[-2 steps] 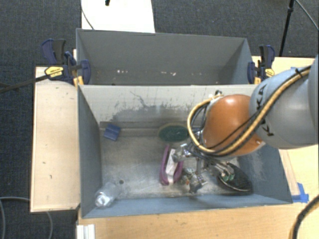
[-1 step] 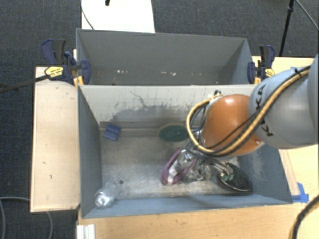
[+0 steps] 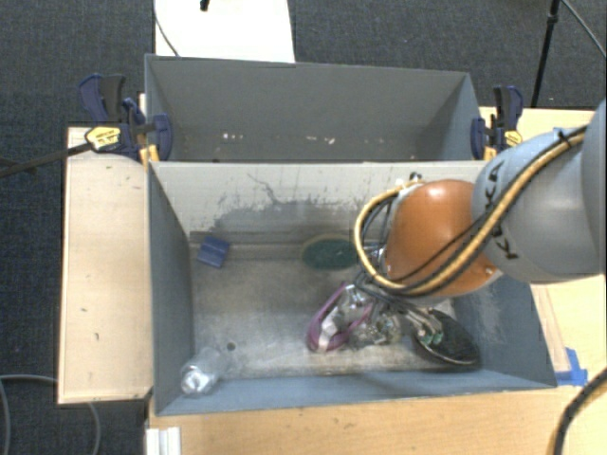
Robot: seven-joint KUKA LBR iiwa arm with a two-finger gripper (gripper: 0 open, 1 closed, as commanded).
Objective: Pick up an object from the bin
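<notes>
Camera view: your gripper (image 3: 366, 317) sits low in the bin (image 3: 248, 303), near side, right of centre, under the orange wrist cover. Claw state: can't tell, it's hidden in the clutter. The closest item is a purple looped thing (image 3: 323, 329), touching the gripper's left side. A dark oval thing (image 3: 452, 347) lies just right of it.

A teal oval thing (image 3: 329, 252) at the far wall, a blue block (image 3: 213, 250) far left and a clear plastic thing (image 3: 199, 376) in the near-left corner are all well apart.

Imo aim for the purple loop only. Centre over its strands, keep off the dark oval, close firmly and lift straight up, since a thin loop may slip.
</notes>
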